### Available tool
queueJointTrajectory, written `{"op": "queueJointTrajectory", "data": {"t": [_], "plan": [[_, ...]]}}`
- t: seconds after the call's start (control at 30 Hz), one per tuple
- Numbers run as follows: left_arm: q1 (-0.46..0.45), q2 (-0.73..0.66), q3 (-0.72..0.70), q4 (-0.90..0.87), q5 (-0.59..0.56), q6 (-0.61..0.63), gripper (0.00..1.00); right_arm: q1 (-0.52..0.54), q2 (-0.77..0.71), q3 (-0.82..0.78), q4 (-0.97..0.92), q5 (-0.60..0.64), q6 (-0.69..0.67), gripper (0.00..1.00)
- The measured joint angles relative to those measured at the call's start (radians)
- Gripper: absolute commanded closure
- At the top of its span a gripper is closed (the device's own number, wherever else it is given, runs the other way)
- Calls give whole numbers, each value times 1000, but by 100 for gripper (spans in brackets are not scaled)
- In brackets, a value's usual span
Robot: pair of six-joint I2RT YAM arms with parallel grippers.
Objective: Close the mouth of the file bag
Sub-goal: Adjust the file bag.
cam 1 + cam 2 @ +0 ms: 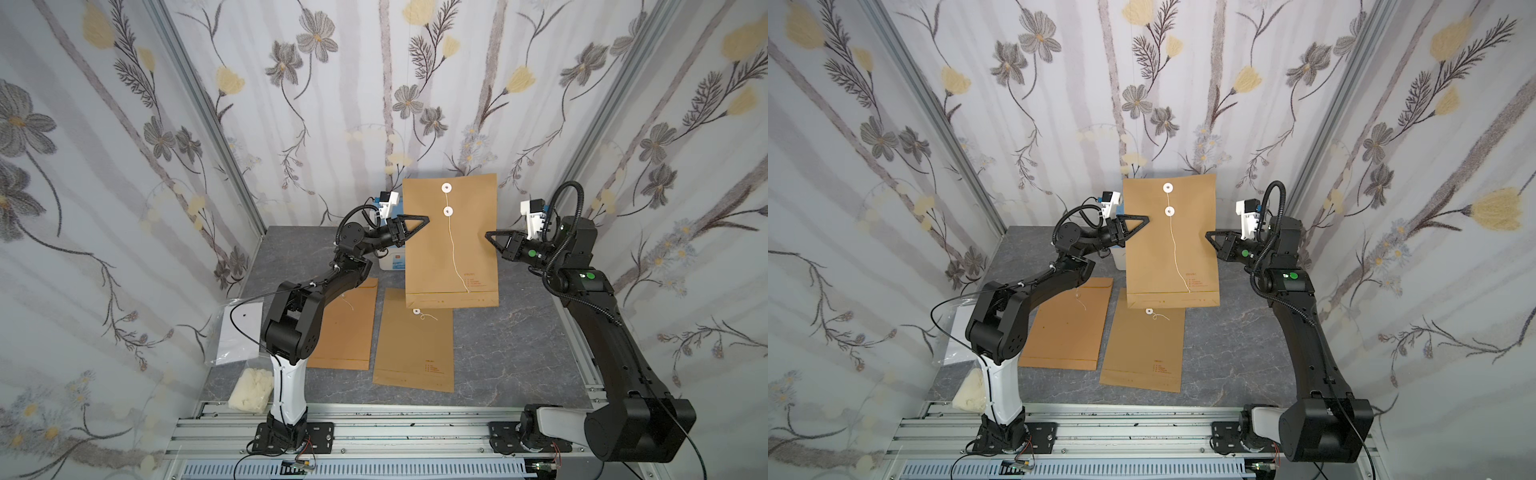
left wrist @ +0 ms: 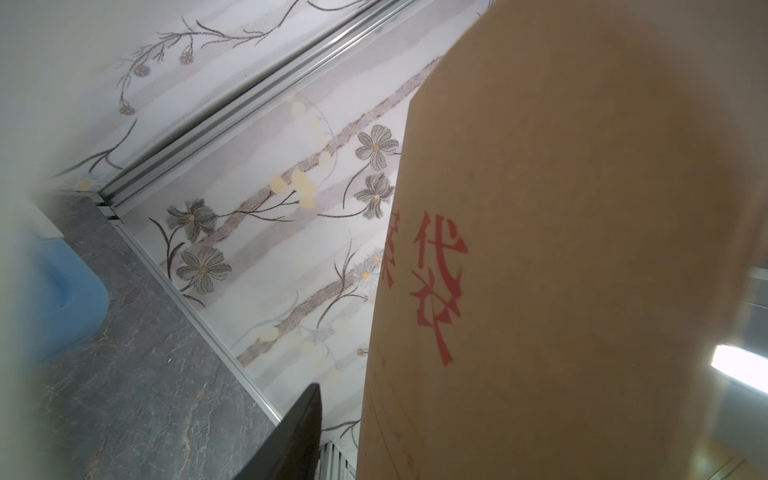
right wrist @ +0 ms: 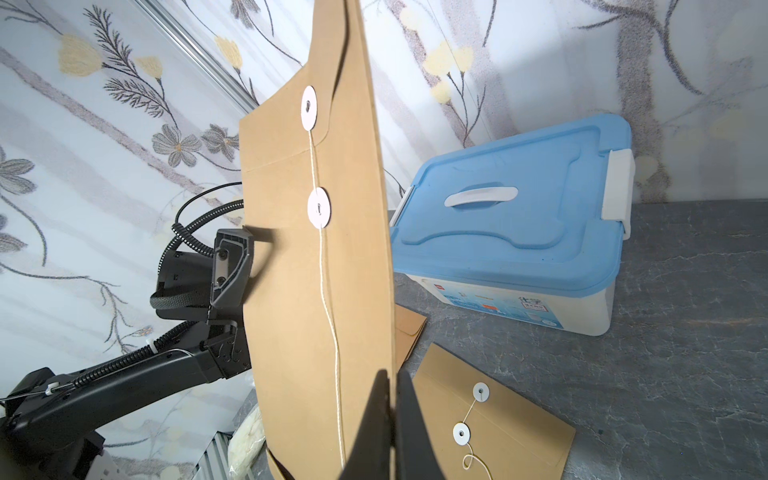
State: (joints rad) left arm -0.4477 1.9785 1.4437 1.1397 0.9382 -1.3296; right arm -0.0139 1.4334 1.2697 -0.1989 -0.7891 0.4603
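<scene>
Two black fingers (image 3: 376,415) of the right gripper (image 3: 390,386) met at the bottom centre of the right wrist view, pinched shut on the near edge of the file bag (image 3: 291,291). Only that view showed the clamp plainly. In both top views the same gripper was a dark wedge touching the bag's right edge.

The left gripper (image 1: 422,219) sat at the bag's left edge, mid-frame in a top view, with one triangular finger across the front face. The left wrist view alone showed the bag's back, brown paper with red printed characters. At its bottom centre a finger (image 2: 297,436) stood off the paper with wallpaper showing in the gap, so those jaws were apart and gripped nothing.

The bag hung upright above the table (image 1: 519,332) in the centre of both top views. It carried two white discs, an upper disc (image 3: 309,108) and a lower disc (image 3: 318,208). One string (image 3: 326,299) ran from the upper disc past the lower and hung loose down the face.

Three bags were in view in all: the raised one and two flat bags, one (image 1: 345,328) at lower centre-left and one (image 1: 415,353) beside it. One box (image 3: 519,199), blue-lidded with a white handle, showed whole at the right of the right wrist view. In the top views it only peeked out beside the raised bag's left edge.
</scene>
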Motion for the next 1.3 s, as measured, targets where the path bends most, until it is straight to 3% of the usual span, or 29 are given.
{"op": "queueJointTrajectory", "data": {"t": [0.33,0.53,0.83,1.0,1.17,1.3], "plan": [[10,-114,-6,-363,24,267,25,0,-16,25,-104,-19,-97,100],[33,-130,-19,-409,22,308,21,0,-23,25,-125,-19,-111,100],[37,-58,-23,-259,19,181,37,-4,-15,23,-115,-20,-109,100],[16,-56,-23,-213,34,165,43,-4,-10,9,-108,-29,-90,100],[0,-56,-25,-200,29,159,60,-3,-3,4,-95,-47,-73,100],[2,-56,-37,-199,25,154,63,-5,-2,4,-79,-61,-72,100]]}}
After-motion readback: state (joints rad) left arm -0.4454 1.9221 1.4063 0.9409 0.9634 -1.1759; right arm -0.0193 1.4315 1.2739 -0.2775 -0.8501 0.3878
